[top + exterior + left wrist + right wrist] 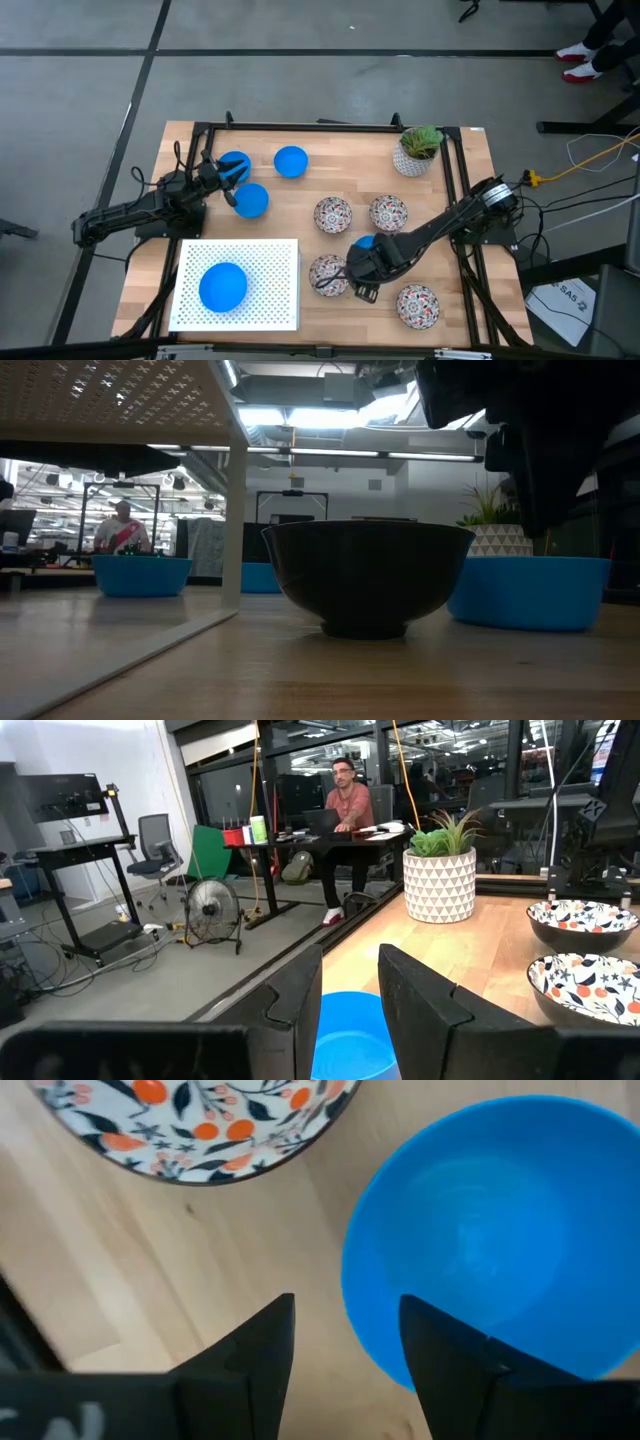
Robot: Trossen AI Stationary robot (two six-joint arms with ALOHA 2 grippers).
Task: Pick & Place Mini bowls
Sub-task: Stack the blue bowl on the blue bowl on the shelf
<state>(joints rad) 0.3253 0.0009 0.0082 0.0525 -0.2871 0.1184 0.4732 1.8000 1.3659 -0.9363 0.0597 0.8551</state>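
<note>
While the right gripper (362, 283) is held with its jaws parted over the rim of a blue bowl (500, 1230), nothing is grasped by it. That bowl is set among four floral bowls (333, 213), well apart from the white perforated tray (280, 262), on which one blue bowl (223, 286) is placed. Beyond the tray, the left gripper (233, 178) is seen partly open, held well above another blue bowl (348, 1045).

Five blue mini bowls (290, 161) show from above, though the one under the right arm near the plant pot (413, 158) is mostly hidden, so its count is likely rather than certain. Four floral mini bowls (388, 212) sit nearest that pot. One white perforated tray (270, 270) lies farthest from it. Two arms reach over the bench (310, 205).
</note>
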